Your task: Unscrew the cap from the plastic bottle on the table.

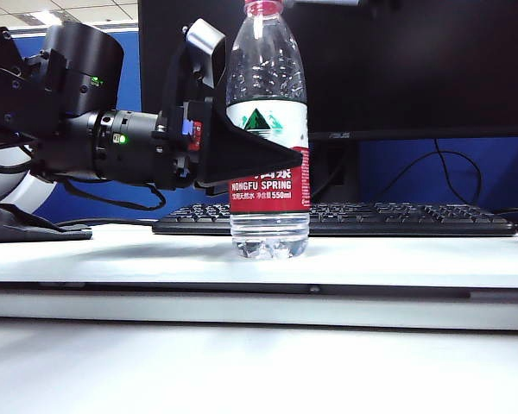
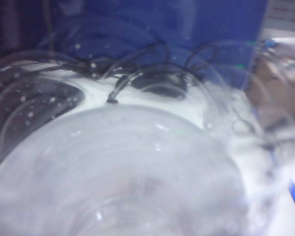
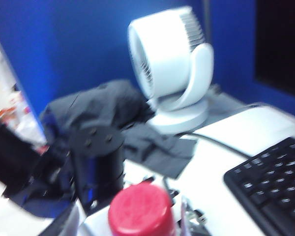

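Note:
The plastic bottle [image 1: 268, 78] stands upright on the white table [image 1: 397, 259], with its red cap [image 1: 263, 7] on the neck at the top edge of the exterior view. My left gripper [image 1: 281, 151] reaches in from the left and is shut on the bottle's body at label height, one black finger [image 1: 242, 151] across the front. In the left wrist view the clear bottle [image 2: 118, 172] fills the picture and hides the fingers. The right wrist view looks down on the cap [image 3: 140, 209] from close above. My right gripper's fingers show blurred on both sides of the cap at the bottom edge of that view.
A black keyboard [image 1: 397, 217] lies behind the bottle, below a dark monitor [image 1: 397, 60]. The right wrist view also shows the keyboard [image 3: 270, 182], a white fan [image 3: 172, 69] and a dark cloth [image 3: 108, 108]. Cables [image 2: 152, 81] trail over the table beyond the bottle.

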